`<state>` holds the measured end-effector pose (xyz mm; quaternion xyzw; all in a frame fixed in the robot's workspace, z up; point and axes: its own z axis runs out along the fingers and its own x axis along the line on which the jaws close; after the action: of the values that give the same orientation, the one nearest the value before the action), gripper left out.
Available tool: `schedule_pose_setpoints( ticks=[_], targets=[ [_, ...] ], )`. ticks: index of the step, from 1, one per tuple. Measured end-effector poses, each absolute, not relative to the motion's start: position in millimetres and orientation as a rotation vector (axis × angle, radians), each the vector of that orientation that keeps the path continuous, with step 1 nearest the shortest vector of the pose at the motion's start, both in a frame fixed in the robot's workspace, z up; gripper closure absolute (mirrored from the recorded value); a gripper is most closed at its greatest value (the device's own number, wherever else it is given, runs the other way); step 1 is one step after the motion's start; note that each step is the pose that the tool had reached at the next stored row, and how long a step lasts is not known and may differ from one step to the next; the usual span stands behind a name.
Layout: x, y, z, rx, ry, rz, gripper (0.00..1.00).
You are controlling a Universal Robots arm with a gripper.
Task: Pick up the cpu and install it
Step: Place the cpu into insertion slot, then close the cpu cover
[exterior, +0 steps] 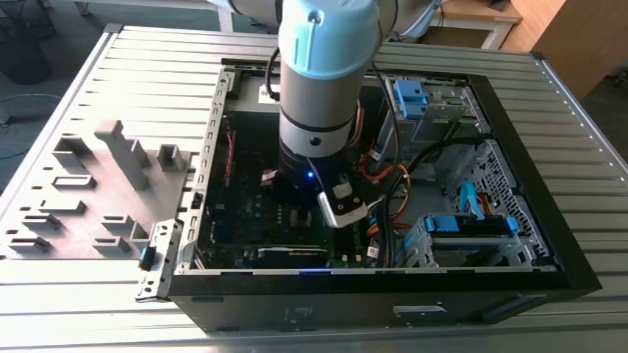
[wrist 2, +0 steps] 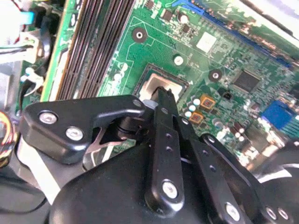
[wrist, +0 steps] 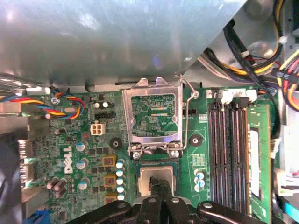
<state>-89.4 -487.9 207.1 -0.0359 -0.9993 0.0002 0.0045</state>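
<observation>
Cpu point(wrist: 147, 175), flat silver sq, in socket point(wrist: 136, 183); black pincer point(wrist: 159, 185) closed, 2 tips together atop it.

Print noted, none transcribed. In the first wrist view, white lettering ran sideways on the green motherboard point(wrist: 70, 135) beside a row of capacitors: a maker's mark, not copied here. A small white sticker point(wrist: 198, 160) near the memory slots and a long white label point(wrist: 254, 163) on a memory stick carried print too fine to read. A square white sticker point(wrist 2: 206, 42) in the second wrist view was likewise unreadable. The cpu point(wrist: 150, 179) showed nothing legible. In the exterior view, pale lettering on a black card point(exterior: 291, 254) could not be read.
</observation>
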Motion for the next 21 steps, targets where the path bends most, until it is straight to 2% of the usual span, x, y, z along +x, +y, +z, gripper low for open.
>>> schedule_pose_setpoints(
  ticks=[10,21],
  targets=[
    [-89.1,-487.9,241.1,-0.113,-3.131,0.001,0.89],
    [-89.1,-487.9,247.1,-0.113,-3.131,0.001,0.89]
  ],
)
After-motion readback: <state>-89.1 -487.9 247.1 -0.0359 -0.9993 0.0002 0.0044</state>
